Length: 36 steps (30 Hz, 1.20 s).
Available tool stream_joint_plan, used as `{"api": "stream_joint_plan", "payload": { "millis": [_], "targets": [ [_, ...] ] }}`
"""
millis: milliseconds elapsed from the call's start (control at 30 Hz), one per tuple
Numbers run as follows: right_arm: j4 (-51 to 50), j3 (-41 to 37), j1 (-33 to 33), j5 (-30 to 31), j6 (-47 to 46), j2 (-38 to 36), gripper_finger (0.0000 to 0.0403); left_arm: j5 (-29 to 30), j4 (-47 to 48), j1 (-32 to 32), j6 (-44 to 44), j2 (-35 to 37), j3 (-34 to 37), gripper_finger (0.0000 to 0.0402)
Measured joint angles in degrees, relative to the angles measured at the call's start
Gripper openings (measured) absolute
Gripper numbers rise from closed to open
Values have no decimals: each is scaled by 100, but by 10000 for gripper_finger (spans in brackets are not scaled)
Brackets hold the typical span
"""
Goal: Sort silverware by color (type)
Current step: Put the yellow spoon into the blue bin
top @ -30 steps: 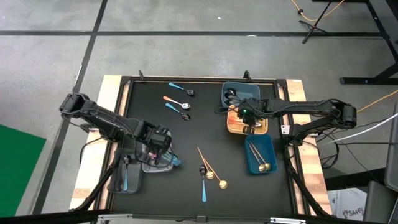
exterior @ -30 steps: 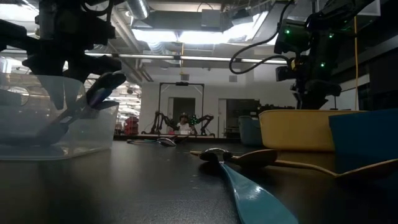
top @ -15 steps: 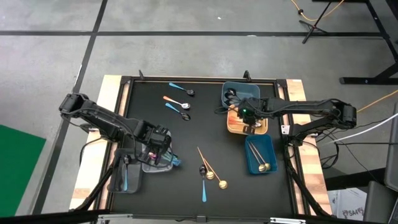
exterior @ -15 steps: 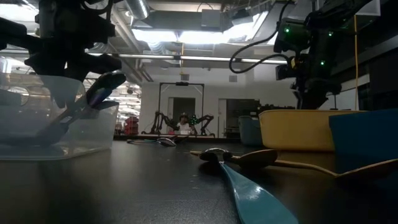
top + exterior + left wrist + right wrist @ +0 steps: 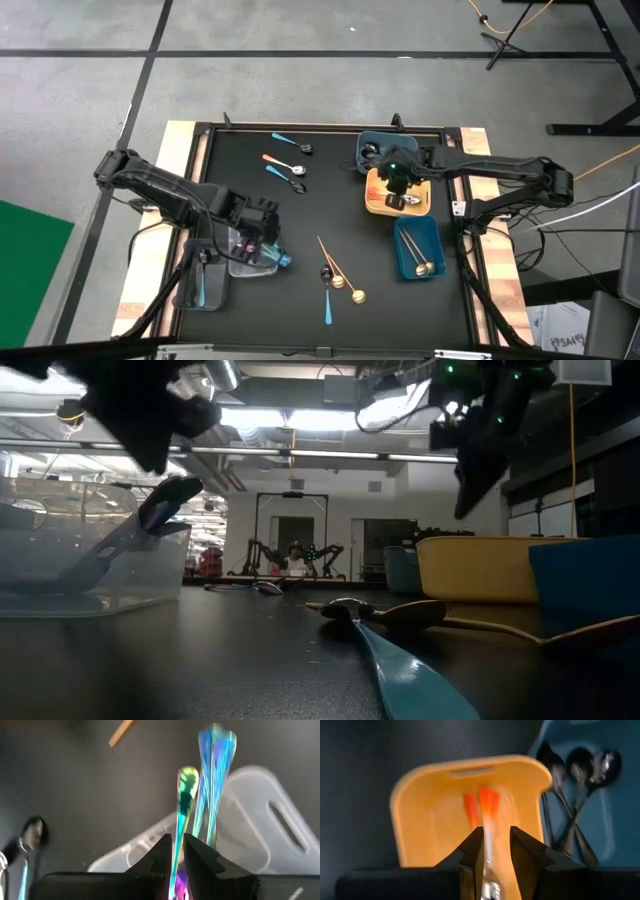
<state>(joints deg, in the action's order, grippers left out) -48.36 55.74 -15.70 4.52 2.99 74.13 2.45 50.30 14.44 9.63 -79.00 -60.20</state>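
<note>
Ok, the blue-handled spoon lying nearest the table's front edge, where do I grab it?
Take the blue-handled spoon by the free end of its handle, from straight above, with the fingers across its width. It lies flat, and its bowl end sits close beside the gold spoons.

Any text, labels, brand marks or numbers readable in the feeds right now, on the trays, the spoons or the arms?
None: no readable text on the trays, spoons or arms.
Clear tray, yellow tray, blue trays: no labels show.
Spoons: no markings visible.
Left gripper and right gripper: no lettering; only green lights show on the right arm.
</note>
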Motion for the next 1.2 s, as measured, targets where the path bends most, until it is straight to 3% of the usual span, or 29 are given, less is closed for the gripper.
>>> {"api": "stream_joint_plan", "payload": {
  "millis": [100,300,567,900,1200],
  "targets": [
    [87,157,119,-308,-293,0,83,3,-227,0,-213,0,-178,41],
    [312,289,713,-370,-763,0,83,3,-1444,0,-631,-2,-201,41],
    [739,287,1648,-524,-2064,0,83,204,-2613,0,-649,-2,-201,41],
    [1530,287,3126,-427,-3267,171,83,602,-2701,0,-649,-2,-201,41],
    [2497,281,4192,27,-3471,959,83,602,-2701,0,-649,-4,-199,41]
  ]
}}
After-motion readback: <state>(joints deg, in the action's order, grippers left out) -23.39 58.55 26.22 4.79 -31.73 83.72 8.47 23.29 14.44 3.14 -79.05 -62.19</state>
